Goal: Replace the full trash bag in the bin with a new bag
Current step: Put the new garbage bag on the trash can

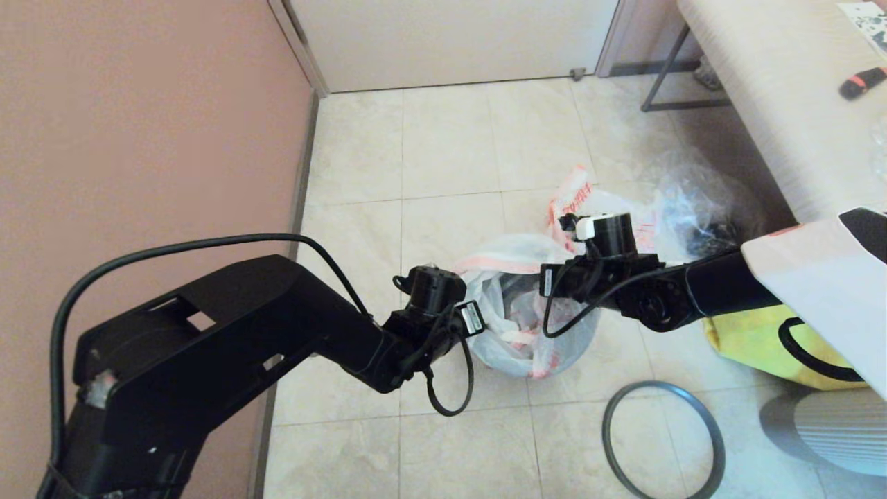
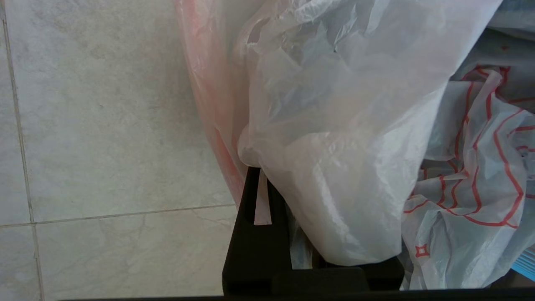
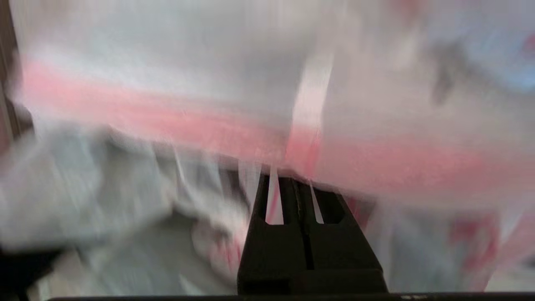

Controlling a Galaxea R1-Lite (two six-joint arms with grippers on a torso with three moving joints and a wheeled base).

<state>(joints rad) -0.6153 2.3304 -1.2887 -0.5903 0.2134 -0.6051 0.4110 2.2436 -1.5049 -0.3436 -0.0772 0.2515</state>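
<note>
Tiled floor (image 1: 443,152) beside a pink wall, with a pale table (image 1: 762,90) along the right.

Set aside behind the bin: the full trash bag (image 1: 575,197), lumpy, orange-red print showing, already out and touching a clear crinkled bag (image 1: 693,201). Near the right arm, a yellow tote (image 1: 748,339).

At centre, the bin (image 1: 578,339), cloaked almost wholly by the new bag (image 1: 506,319), mouth spread wide and pink edge band draped around the rim.

On the floor just in front, apart from the bin: the dark-grey hoop (image 1: 658,383), not yet fitted.

Step in hand, by judgement: lining the bin, stretching the bag's mouth over the rim from both sides.

Left gripper (image 2: 299,184) at the bin's left edge, nearly closed, pinching a fold of white film beside the pink band. Right gripper (image 3: 299,182) at the far right edge, fingers pressed flat together, pink band lying right at the tips and apparently nipped there; too blurred to be sure.

Next, probably: pull the band down past the rim all round, let go without dragging the film back up, then fetch the hoop and seat it squarely. Calls for a light touch, since thin film tears and slips easily.
</note>
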